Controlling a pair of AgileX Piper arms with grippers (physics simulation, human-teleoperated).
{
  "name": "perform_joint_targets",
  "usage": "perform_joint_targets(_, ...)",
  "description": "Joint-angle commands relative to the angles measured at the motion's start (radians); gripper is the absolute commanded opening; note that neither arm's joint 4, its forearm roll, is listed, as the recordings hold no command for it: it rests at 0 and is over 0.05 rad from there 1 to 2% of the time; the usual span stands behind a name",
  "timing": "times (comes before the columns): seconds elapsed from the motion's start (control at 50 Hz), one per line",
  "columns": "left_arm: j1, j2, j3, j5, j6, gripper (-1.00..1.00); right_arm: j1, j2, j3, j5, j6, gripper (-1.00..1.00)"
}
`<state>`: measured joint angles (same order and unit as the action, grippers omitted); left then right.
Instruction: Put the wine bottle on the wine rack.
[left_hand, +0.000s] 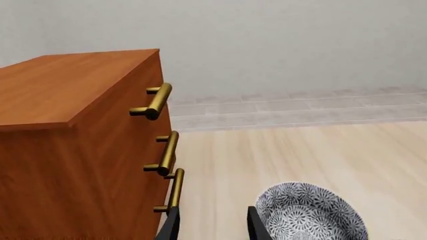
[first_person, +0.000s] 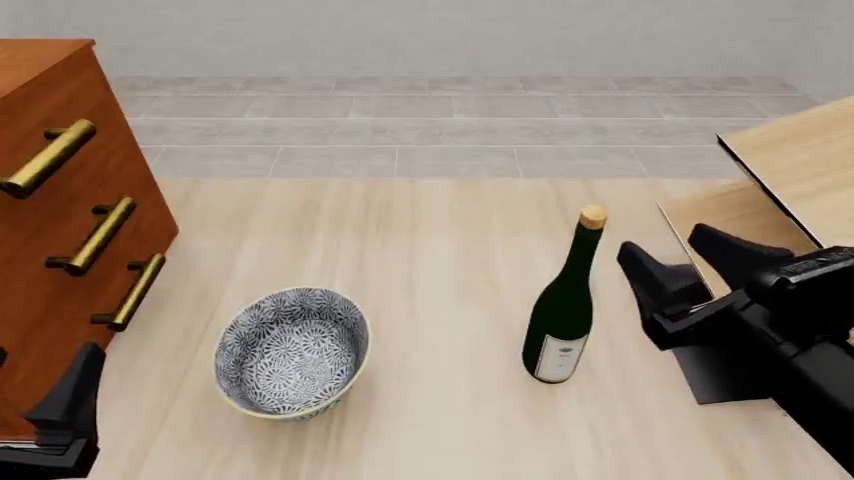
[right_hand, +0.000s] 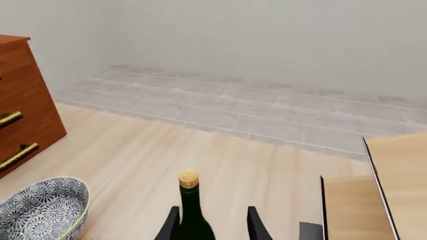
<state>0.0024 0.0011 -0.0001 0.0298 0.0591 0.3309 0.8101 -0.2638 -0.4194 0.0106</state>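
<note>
The wine bottle (first_person: 565, 305) stands upright on the table, dark green with a tan cork and a white label. My right gripper (first_person: 665, 243) is open just to the right of it, at neck height and not touching. In the right wrist view the wine bottle's neck (right_hand: 190, 210) shows between the fingers of the right gripper (right_hand: 213, 225). The wine rack (first_person: 787, 165), with its tan slanted panels, stands at the right edge behind that gripper, and the right wrist view also shows the wine rack (right_hand: 353, 205). My left gripper (left_hand: 213, 227) is open and empty, low at the front left (first_person: 47, 360).
A blue-patterned bowl (first_person: 294, 350) sits left of the bottle, close to the left gripper's fingers (left_hand: 257, 225). A reddish-brown cabinet (first_person: 54, 160) with brass handles (first_person: 104, 235) fills the left side. Grey tiles (first_person: 454, 130) lie beyond the table's far edge.
</note>
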Motion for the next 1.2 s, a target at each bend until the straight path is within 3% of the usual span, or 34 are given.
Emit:
perform_joint_targets(0.02, 0.0, 0.0, 0.0, 0.004, 0.005, 1.0, 0.027, 0.062, -0.018, -0.033, 0.003, 1.0)
perform_joint_targets(1.2, -0.028, -0.001, 0.0, 0.004, 0.023, 1.0, 0.108, 0.327, -0.131, -0.145, -0.009, 1.0)
